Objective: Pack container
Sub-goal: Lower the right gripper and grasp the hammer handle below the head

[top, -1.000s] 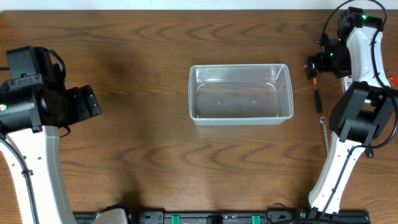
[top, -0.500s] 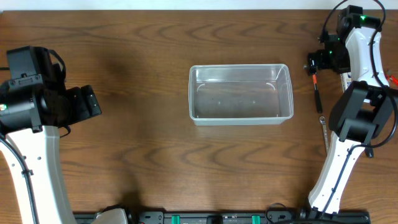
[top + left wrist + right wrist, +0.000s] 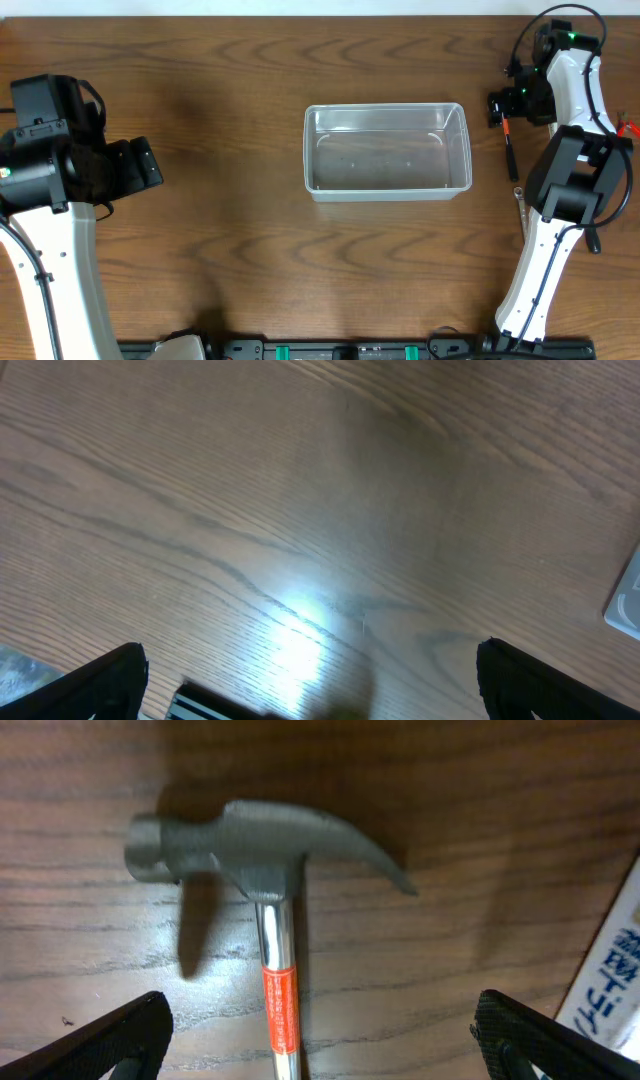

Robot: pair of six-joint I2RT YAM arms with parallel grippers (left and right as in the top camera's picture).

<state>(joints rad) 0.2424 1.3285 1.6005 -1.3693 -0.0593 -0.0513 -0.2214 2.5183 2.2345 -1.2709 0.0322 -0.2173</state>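
Wooden tabletop (image 3: 200, 100): I see my right pincer (image 3: 320, 1035) spread over the hammer (image 3: 250, 850); left pincer (image 3: 310, 680) spread, empty.

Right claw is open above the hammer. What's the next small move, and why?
Probably lower the right claw straight down onto the hammer, closing on its shaft: it lies ungripped between the open fingers, and the container is empty.

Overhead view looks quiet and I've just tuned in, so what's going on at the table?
Nothing is packed yet: the clear container sits empty in the middle. The right hand is open, hovering over a hammer that lies on the table to the container's right, not gripping it. The left hand is open over bare wood on the left, holding nothing.
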